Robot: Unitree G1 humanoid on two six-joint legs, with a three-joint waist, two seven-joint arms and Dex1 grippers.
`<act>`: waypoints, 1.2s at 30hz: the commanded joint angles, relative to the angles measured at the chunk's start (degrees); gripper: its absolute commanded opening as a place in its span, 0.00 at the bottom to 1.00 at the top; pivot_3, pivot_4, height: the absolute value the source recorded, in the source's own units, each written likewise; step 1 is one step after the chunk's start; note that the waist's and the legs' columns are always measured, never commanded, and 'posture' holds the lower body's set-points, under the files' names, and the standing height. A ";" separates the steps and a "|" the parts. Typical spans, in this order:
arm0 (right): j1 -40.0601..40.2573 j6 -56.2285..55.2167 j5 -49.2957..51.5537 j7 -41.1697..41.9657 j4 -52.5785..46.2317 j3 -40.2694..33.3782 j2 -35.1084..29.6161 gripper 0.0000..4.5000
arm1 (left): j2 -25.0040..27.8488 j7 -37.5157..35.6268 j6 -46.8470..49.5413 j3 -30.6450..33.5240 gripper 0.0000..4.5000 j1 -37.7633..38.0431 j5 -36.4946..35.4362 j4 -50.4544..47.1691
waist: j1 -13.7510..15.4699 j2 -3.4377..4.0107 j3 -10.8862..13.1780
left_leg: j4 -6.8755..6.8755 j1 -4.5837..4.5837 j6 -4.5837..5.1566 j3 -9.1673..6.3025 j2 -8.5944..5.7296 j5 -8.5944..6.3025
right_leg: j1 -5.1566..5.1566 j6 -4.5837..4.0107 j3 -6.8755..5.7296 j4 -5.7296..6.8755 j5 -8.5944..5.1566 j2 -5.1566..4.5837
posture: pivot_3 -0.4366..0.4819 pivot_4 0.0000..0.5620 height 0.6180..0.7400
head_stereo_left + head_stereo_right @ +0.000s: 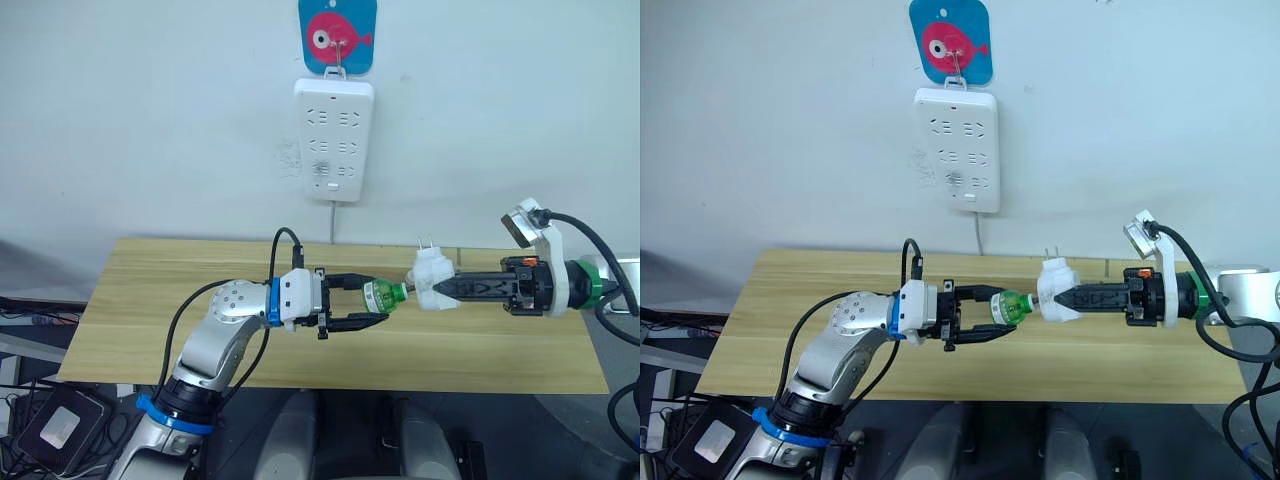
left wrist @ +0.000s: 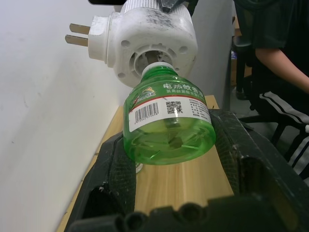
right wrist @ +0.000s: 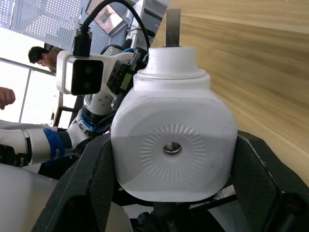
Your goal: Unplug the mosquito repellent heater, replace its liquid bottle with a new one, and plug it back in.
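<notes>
The mosquito repellent heater point(image 1: 432, 278), a small white rounded unit with its plug prongs pointing up, hangs above the table with my right gripper point(image 1: 441, 289) shut on it. A green liquid bottle point(image 1: 384, 295) has its wick at the opening in the heater's side point(image 2: 149, 46). My left gripper point(image 1: 380, 300) comes from the left, and its two black fingers point(image 2: 113, 164) press the bottle's base from either side. The right wrist view looks at the heater's round vent face point(image 3: 173, 147) between that gripper's fingers.
A long white power strip point(image 1: 333, 140) hangs on the wall above the wooden table point(image 1: 180, 310), its cord running down behind the table. A blue and pink hook point(image 1: 337, 35) sits above it. A seated person point(image 2: 280, 63) shows past the table's end.
</notes>
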 commanded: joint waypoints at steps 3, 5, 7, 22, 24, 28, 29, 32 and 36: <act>-1.85 -0.48 0.05 0.85 1.10 0.47 -0.23 0.66 | -0.42 -2.10 0.00 -1.50 0.49 -0.01 -2.72 -5.59 | -0.07 0.00 0.00 | 0.00 0.00 0.00 0.00 0.00 0.00 | 0.00 0.00 0.01 0.00 0.00 0.00 | 0.55 0.43 1.00; -2.49 -0.48 -0.37 1.03 2.14 0.47 -0.27 0.66 | -0.21 -2.17 0.18 -1.47 0.49 0.28 -2.80 -5.95 | -0.09 0.00 0.00 | 0.00 0.00 0.00 0.00 0.00 0.00 | 0.00 0.00 0.01 0.00 0.00 0.00 | 0.55 0.43 1.00; -2.74 -0.32 -0.42 1.42 2.10 0.68 -0.39 0.66 | -0.24 -2.12 0.30 -1.39 0.49 0.27 -2.68 -5.94 | -0.09 0.00 0.00 | 0.00 0.00 0.00 0.00 0.00 0.00 | 0.00 0.00 0.02 0.00 0.00 0.00 | 0.56 0.43 1.00; -3.53 0.35 -0.50 2.34 2.63 0.73 -0.79 0.66 | 0.17 -2.25 0.17 -0.87 0.49 0.33 -2.41 -5.33 | -0.08 0.00 0.00 | 0.00 0.00 0.00 0.00 0.00 0.00 | 0.00 0.00 0.01 -0.01 0.00 -0.01 | 0.56 0.43 1.00; -3.92 0.51 -0.97 2.56 2.88 0.72 -0.71 0.66 | 0.24 -2.19 0.12 -0.54 0.49 0.29 -2.45 -5.01 | -0.08 0.00 0.00 | 0.00 0.00 0.00 0.00 0.00 0.00 | 0.00 0.00 0.02 -0.01 0.00 -0.01 | 0.56 0.43 1.00; -4.57 1.36 -0.79 3.59 3.61 0.49 -1.27 0.66 | 0.45 -2.14 0.08 -0.11 0.49 0.11 -2.52 -4.49 | -0.07 0.00 0.00 | 0.00 0.00 0.01 0.00 0.00 0.00 | 0.00 0.00 0.02 -0.02 0.00 -0.01 | 0.56 0.43 1.00; -4.63 1.60 -0.44 3.82 3.64 0.51 -1.43 0.66 | 0.52 -2.13 0.09 -0.03 0.49 0.10 -2.58 -4.45 | -0.08 0.00 0.00 | 0.00 0.00 0.01 -0.01 0.00 0.00 | 0.00 0.00 0.01 -0.01 0.00 -0.01 | 0.56 0.43 1.00; -4.65 2.23 0.25 4.78 3.07 0.66 -1.76 0.66 | 0.54 -1.93 0.09 0.08 0.49 -0.07 -2.65 -4.21 | -0.08 0.00 0.00 | 0.00 -0.01 0.01 -0.02 0.00 0.00 | 0.00 -0.01 0.01 -0.02 0.00 -0.01 | 0.56 0.43 1.00; -4.31 2.05 1.22 4.69 1.77 1.06 -1.45 0.66 | -0.03 -1.33 0.07 0.04 0.49 -0.58 -2.35 -3.67 | -0.08 0.00 0.00 | 0.00 -0.01 0.01 -0.02 0.00 -0.01 | 0.00 0.00 0.00 -0.02 0.00 -0.01 | 0.56 0.43 1.00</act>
